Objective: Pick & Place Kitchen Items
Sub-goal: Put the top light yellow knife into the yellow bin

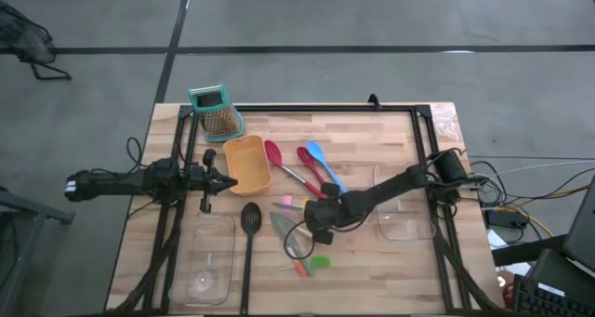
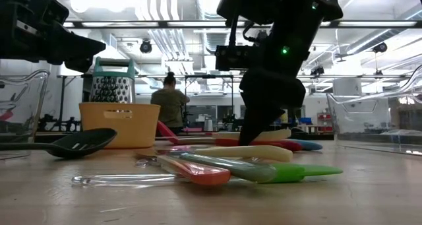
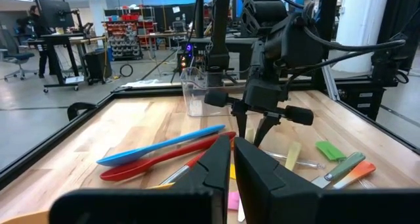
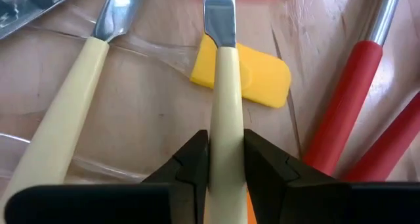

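Right now the right pincer point(image 4: 225, 159) is down in the middle of the table point(image 1: 390, 140), among the loose utensils, and its two fingers are nearly closed on the cream handle of a small metal-bladed tool point(image 4: 223, 86). The handle runs straight out between the fingers, blade pointing away from the wrist, so the tool's long axis lines up with the pincer's own reach; any lift looks to me like a straight pull upward. A second cream-handled tool point(image 4: 65, 99) lies just beside it, angled off, and a yellow-tipped tool point(image 4: 252, 69) sits under the blade, so I would watch that neither gets dragged along.

From above, the right pincer point(image 1: 321, 219) sits near the table's centre with the red spoon point(image 1: 284, 166) and blue spoon point(image 1: 325, 166) just beyond it, the black slotted spoon point(image 1: 249, 238) to its left, and the green-tipped tool point(image 1: 319, 261) nearer the front edge. The clear tray point(image 1: 405, 226) lies off to its right, the nearest container by my reckoning. The left pincer point(image 1: 206, 179) waits by the yellow tray point(image 1: 247, 164) at the left; its fingers point(image 3: 209, 175) look almost shut, holding nothing.

Only the right wrist view shows the grip itself; the overhead view hides the handle beneath the arm, and the table-level view shows the arm coming down behind the pile.
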`<act>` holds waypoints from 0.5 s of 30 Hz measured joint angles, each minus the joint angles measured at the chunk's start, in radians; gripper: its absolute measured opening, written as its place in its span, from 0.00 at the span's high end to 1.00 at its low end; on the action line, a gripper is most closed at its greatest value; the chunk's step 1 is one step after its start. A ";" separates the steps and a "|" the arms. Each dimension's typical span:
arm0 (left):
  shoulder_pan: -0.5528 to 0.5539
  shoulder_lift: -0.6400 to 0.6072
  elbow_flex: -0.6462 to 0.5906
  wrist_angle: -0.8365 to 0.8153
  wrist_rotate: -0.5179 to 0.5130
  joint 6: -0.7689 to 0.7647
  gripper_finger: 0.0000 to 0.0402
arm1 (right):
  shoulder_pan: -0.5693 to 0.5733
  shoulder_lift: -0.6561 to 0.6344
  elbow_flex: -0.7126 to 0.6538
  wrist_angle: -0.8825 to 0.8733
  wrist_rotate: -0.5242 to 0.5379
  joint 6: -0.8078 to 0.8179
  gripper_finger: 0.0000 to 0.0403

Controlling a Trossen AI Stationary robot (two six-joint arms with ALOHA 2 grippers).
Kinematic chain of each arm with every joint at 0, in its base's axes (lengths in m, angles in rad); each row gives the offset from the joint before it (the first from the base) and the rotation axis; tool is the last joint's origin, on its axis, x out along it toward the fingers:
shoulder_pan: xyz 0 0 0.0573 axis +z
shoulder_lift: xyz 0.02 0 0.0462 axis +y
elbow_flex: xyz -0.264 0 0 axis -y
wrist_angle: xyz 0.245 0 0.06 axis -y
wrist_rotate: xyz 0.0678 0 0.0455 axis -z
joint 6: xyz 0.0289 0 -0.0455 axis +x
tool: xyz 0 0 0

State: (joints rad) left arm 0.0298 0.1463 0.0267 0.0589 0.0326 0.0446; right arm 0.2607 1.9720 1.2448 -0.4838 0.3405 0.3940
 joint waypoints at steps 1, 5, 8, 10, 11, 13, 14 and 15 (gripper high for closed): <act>0.000 0.000 0.000 0.000 0.000 0.000 0.93 | 0.000 0.000 0.004 -0.003 0.000 -0.002 0.83; 0.000 0.000 0.000 0.000 0.000 0.000 0.93 | 0.000 0.000 0.033 -0.008 0.002 -0.005 0.83; 0.000 0.000 0.000 0.000 0.000 0.000 0.93 | 0.000 0.000 0.059 -0.015 0.003 -0.007 0.80; 0.000 0.000 0.000 0.000 0.000 0.000 0.93 | 0.000 0.000 0.080 -0.014 0.003 -0.017 0.80; 0.000 0.000 0.000 0.000 0.000 0.000 0.93 | 0.000 -0.001 0.091 -0.014 0.004 -0.025 0.80; 0.000 0.000 0.000 0.000 0.000 0.000 0.93 | 0.000 -0.001 0.110 -0.014 0.004 -0.042 0.82; 0.000 0.000 0.000 0.000 0.000 0.000 0.93 | 0.000 -0.001 0.119 -0.015 0.005 -0.051 0.83; 0.000 0.000 0.000 0.000 0.000 0.003 0.93 | 0.000 -0.001 0.127 -0.014 0.005 -0.058 0.83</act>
State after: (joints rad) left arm 0.0299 0.1463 0.0269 0.0588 0.0329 0.0478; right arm 0.2612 1.9713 1.3722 -0.4983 0.3456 0.3365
